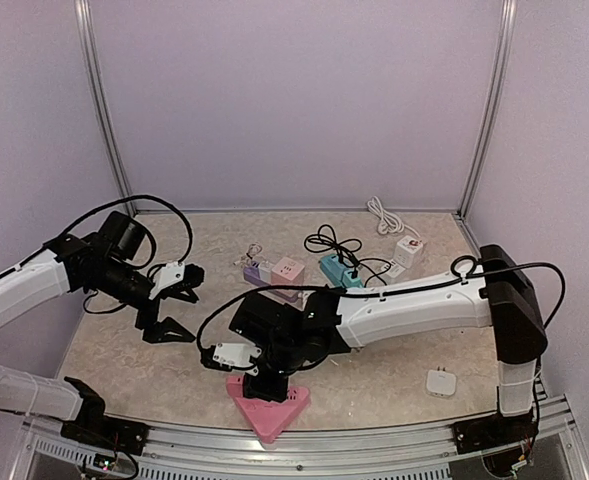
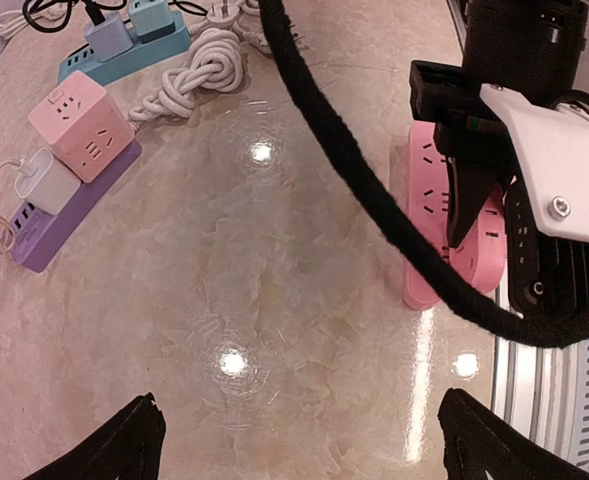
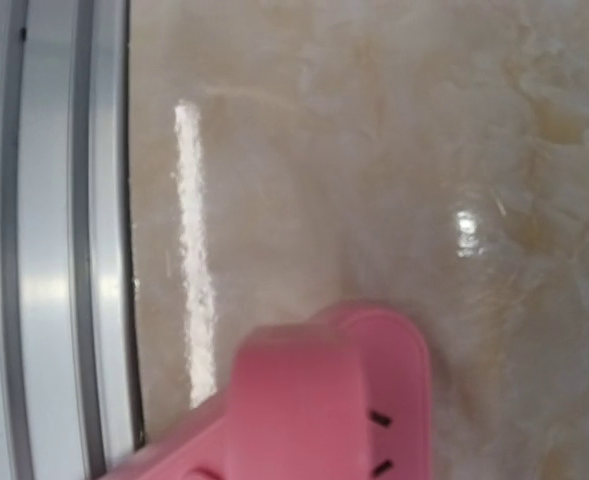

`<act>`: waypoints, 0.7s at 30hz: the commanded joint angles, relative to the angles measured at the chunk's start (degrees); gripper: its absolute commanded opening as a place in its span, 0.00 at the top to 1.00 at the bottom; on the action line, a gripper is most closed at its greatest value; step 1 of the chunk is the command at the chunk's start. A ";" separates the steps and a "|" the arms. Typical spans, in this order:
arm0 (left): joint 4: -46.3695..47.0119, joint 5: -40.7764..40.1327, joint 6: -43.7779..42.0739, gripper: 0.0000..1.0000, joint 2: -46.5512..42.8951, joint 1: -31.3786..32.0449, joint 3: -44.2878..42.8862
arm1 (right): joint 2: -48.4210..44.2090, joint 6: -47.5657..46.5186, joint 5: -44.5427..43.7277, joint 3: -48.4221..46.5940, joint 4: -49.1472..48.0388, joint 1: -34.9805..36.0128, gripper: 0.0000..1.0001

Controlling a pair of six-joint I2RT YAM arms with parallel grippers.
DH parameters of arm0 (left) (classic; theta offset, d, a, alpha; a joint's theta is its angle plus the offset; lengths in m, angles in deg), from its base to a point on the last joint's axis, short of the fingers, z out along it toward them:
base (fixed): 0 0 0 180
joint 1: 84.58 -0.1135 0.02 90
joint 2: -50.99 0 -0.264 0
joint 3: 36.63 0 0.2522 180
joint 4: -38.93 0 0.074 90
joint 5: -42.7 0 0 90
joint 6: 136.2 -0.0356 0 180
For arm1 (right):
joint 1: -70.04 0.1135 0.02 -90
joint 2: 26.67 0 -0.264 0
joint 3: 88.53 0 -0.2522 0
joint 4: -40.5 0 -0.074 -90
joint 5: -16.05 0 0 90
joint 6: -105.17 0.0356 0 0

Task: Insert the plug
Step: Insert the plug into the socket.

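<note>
A pink triangular power strip (image 1: 277, 412) lies at the table's near edge, by the rail. My right gripper (image 1: 261, 384) points down onto it at a slant, and in the left wrist view its black fingers (image 2: 466, 200) stand on the strip (image 2: 426, 175). In the right wrist view a blurred pink plug (image 3: 314, 410) fills the lower middle, just over the strip's slotted face (image 3: 406, 400); the fingers themselves do not show there. My left gripper (image 1: 169, 312) hovers over bare table to the left, jaws wide open (image 2: 304, 440) with nothing between them.
A purple strip with a pink cube (image 1: 274, 274) (image 2: 64, 190) and a teal strip (image 1: 338, 270) (image 2: 124, 45) sit mid-table with cables. A white adapter (image 1: 441, 382) lies front right. The right arm's black cable (image 2: 374, 190) crosses the left wrist view. The metal rail (image 3: 44, 240) borders the near edge.
</note>
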State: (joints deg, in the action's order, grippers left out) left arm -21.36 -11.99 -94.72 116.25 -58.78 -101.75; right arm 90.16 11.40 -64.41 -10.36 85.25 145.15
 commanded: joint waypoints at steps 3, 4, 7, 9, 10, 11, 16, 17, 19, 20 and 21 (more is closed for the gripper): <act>1.12 0.17 -1.15 0.07 -0.89 -0.31 1.74 | 6.03 1.94 -2.16 1.39 8.28 -2.05 1.00; 1.25 0.27 -1.38 0.07 -0.84 -0.24 1.99 | 5.89 2.33 -2.84 1.52 8.20 -2.39 1.00; 1.82 0.62 -1.91 0.07 -0.70 0.03 2.65 | 5.43 3.27 -5.16 2.04 6.89 -3.43 1.00; 2.89 2.29 -1.94 0.08 -0.66 0.25 3.07 | 5.72 2.45 -3.97 2.35 5.71 -3.68 1.00; 3.69 3.36 -1.87 0.10 -0.53 0.42 3.39 | 6.08 2.19 -3.85 2.30 5.23 -3.67 1.00; 4.62 4.69 -1.78 0.12 -0.42 0.74 3.98 | 6.46 1.67 -3.74 2.40 4.78 -3.74 1.00; 6.97 7.26 -2.74 0.13 1.12 3.53 7.07 | 5.89 0.87 -6.45 4.32 2.80 -3.39 1.00; 7.41 7.06 -2.63 0.13 1.34 3.48 7.33 | 5.86 0.87 -7.97 4.70 2.95 -3.07 1.00; 8.52 5.87 -2.18 0.12 1.02 3.26 7.80 | 6.06 0.44 -11.15 5.88 2.89 -1.78 1.00; 8.96 5.35 -1.98 0.12 0.58 3.09 7.98 | 6.41 0.05 -12.78 6.22 2.89 -0.96 1.00; 9.12 4.96 -1.88 0.12 0.31 2.79 8.09 | 7.00 -0.29 -13.86 6.25 3.51 -0.24 1.00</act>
State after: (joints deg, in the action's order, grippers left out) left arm -15.10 -7.03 -96.42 117.21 -55.61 -94.38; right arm 91.10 12.80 -65.81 -8.94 82.60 143.40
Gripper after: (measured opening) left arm 0.879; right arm 0.141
